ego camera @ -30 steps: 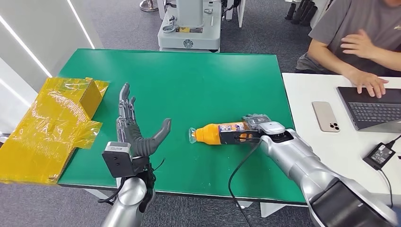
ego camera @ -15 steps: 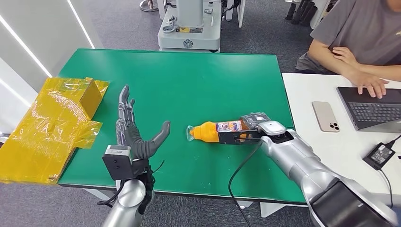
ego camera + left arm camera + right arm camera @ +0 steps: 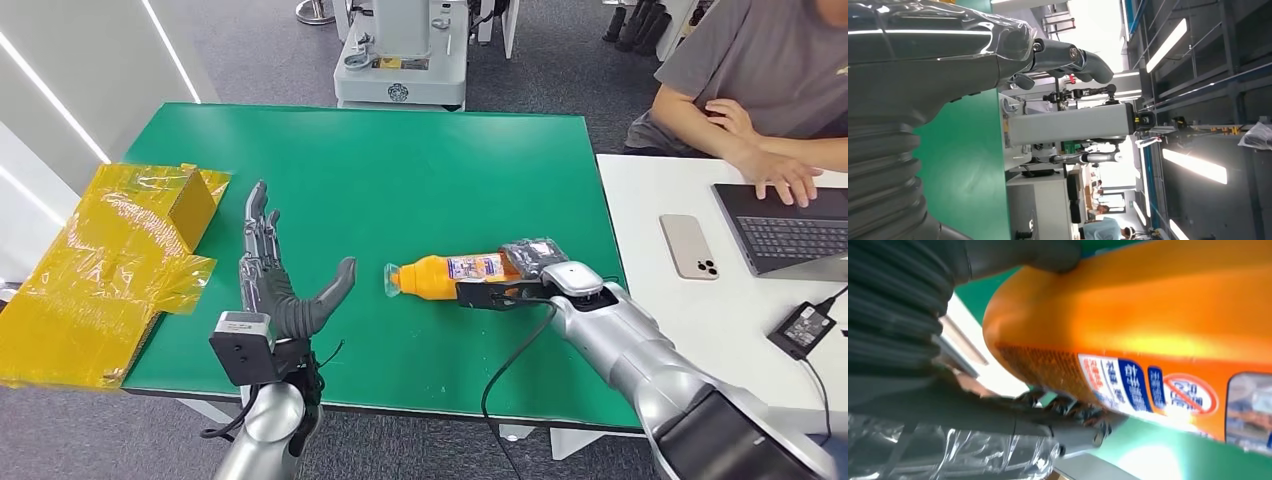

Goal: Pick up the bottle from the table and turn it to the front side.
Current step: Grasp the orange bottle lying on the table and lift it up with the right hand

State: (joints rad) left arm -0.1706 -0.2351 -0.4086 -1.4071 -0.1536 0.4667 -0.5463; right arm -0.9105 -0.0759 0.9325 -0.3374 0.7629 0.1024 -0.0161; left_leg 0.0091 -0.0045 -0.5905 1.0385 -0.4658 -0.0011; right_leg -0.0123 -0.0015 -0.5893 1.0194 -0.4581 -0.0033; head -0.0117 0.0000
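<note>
While the left hand [image 3: 285, 290] is waiting spread beside it, the right hand [image 3: 520, 275] is gripping the orange plastic bottle [image 3: 455, 274] horizontally over the green table [image 3: 400, 170], probably to rotate its label frontward.

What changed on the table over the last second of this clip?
The right hand, gripping the bottle, carried it a little toward the left hand; the cap end now lies nearer that hand's thumb. The left hand stayed open, fingers spread. The person's raised hand came down. The yellow wrap and phone did not move.
</note>
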